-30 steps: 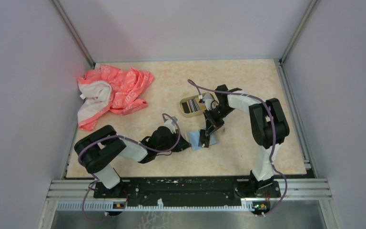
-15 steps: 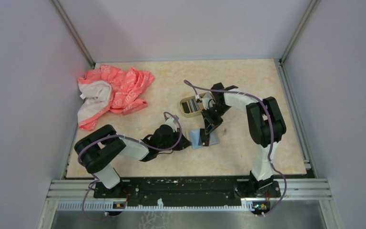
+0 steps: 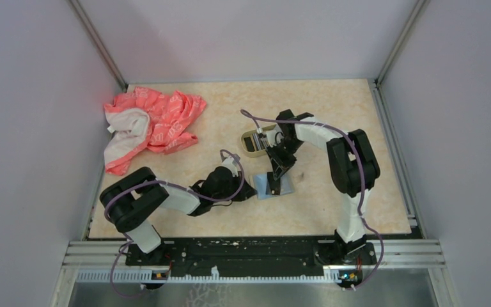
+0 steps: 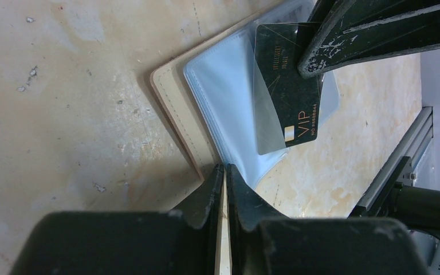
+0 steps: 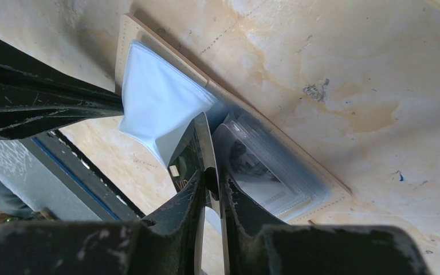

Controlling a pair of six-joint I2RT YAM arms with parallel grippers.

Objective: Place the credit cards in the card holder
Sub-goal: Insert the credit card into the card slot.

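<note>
Left gripper (image 4: pixel 224 172) clamped on tan card holder (image 4: pixel 172 109) cover edge. Right gripper (image 5: pixel 209 183) pinching black VIP card (image 4: pixel 289 86). Card tip is partly under clear sleeve (image 4: pixel 229 97), just beyond its fingertips.

My left arm (image 3: pixel 166 197) lies low, stretched toward two o'clock. My left pincer (image 4: pixel 224 169) is squeezed together on the thin edge of a tan stitched cover (image 4: pixel 184 114). My right arm (image 3: pixel 351 160) elbows out at three o'clock and bends toward nine. My right pincer (image 5: pixel 209 176) points down, nipping a dark plastic card (image 4: pixel 292 86).
</note>
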